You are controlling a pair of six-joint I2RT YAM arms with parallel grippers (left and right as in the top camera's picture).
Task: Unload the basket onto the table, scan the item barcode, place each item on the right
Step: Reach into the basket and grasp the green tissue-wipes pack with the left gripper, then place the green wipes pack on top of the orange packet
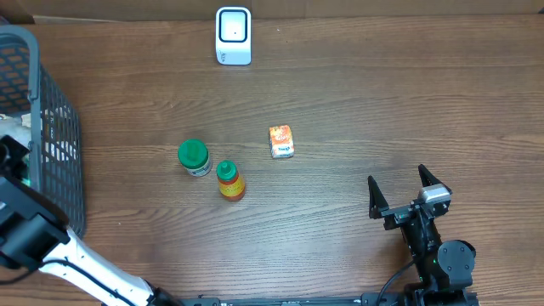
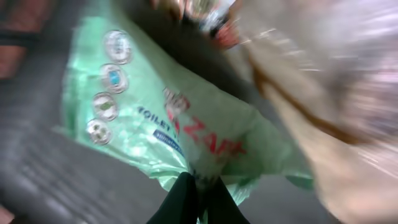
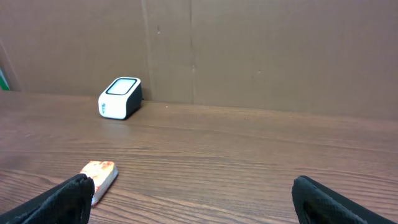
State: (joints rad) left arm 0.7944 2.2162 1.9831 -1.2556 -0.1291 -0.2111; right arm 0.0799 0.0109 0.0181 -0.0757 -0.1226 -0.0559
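In the left wrist view my left gripper [image 2: 199,186] is shut, its black fingers pinching the lower edge of a green plastic packet [image 2: 143,118] with red and blue print. The view is blurred. A pale crinkled bag [image 2: 323,93] lies against the packet on the right. Overhead, the left arm [image 1: 25,229] reaches into the grey mesh basket [image 1: 53,144] at the left edge, and its fingers are hidden there. The white barcode scanner [image 1: 233,36] stands at the far middle of the table, also in the right wrist view as the scanner [image 3: 120,98]. My right gripper [image 1: 408,194] rests open and empty at the front right.
A green-lidded jar [image 1: 194,157], an orange bottle [image 1: 229,180] and a small orange box [image 1: 281,141] stand mid-table. The box [image 3: 99,174] lies well to the left of my right gripper and farther back. A brown cardboard wall [image 3: 261,56] backs the table.
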